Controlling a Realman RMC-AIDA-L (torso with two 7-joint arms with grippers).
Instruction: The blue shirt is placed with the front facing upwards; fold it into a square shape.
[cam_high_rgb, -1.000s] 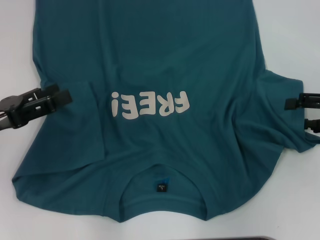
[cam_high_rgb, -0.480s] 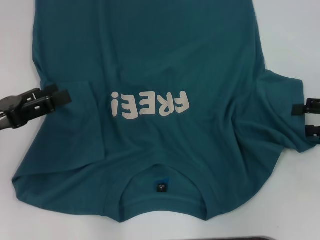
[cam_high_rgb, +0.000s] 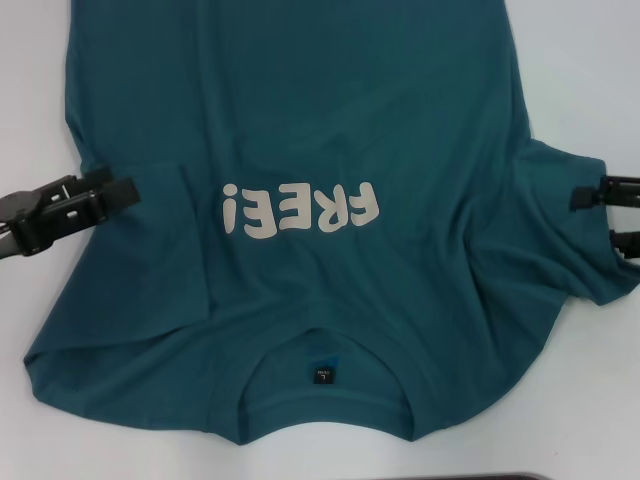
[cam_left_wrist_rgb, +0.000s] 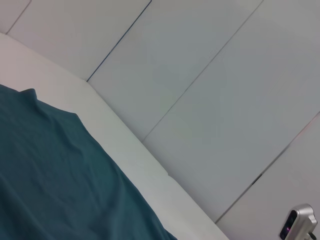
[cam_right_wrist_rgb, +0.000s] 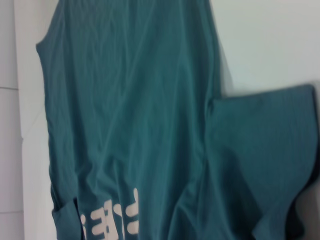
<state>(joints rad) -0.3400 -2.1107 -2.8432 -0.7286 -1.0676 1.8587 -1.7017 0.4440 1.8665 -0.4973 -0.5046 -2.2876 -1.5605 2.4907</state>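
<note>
Left tool (cam_high_rgb: 118, 186) at the table's left edge, fingers parted, tips over the edge of the blue shirt (cam_high_rgb: 300, 120) where the left sleeve is folded in; cannot tell if cloth sits between them. Right tool (cam_high_rgb: 593, 218) at the table's right edge, two dark fingers spread apart, released, tips reaching the outer hem of the right sleeve, which lies spread out toward that edge, nothing visibly gripped.

Blue shirt lies flat on the white table (cam_high_rgb: 580, 60), front up, covering most of the middle, collar toward the near edge, body running to the far edge. Cream FREE! lettering (cam_high_rgb: 300, 209) across the chest reads upside down from the head view. Small dark neck label (cam_high_rgb: 322, 371) inside the collar. Left sleeve folded onto the body, crease beside the lettering. Wrinkles around the right armpit. Right wrist view shows the lettering and the spread sleeve
</note>
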